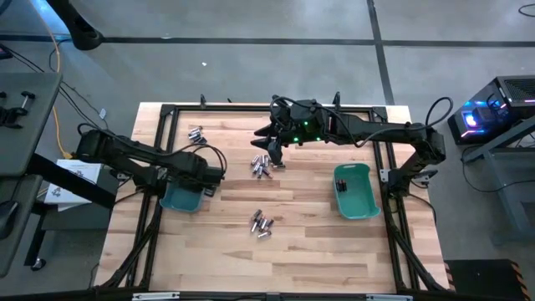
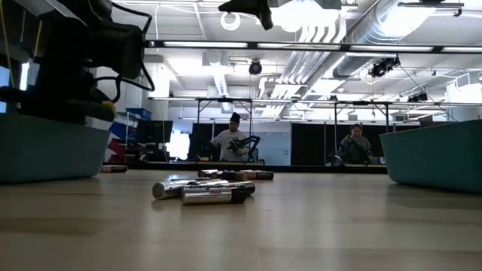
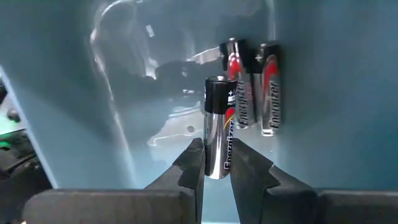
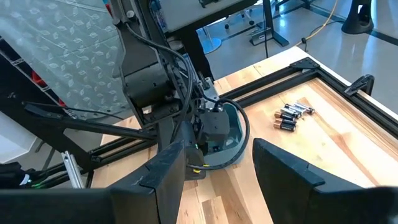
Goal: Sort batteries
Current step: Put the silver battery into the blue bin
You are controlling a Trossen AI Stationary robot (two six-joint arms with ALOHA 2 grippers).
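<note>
Left hand [image 3: 217,163] around battery [image 3: 219,127]

we see a small heap of batteries [image 2: 205,191] lying on the wooden table [image 2: 301,233] near centre. teal bins [image 2: 45,147] stand at nine and three o'clock.

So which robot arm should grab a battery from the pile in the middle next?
Probably the right: its open gripper hovers right by the middle pile of small silvery cylindrical batteries. The left gripper is busy holding a silver-and-black battery inside the teal plastic bin.
</note>
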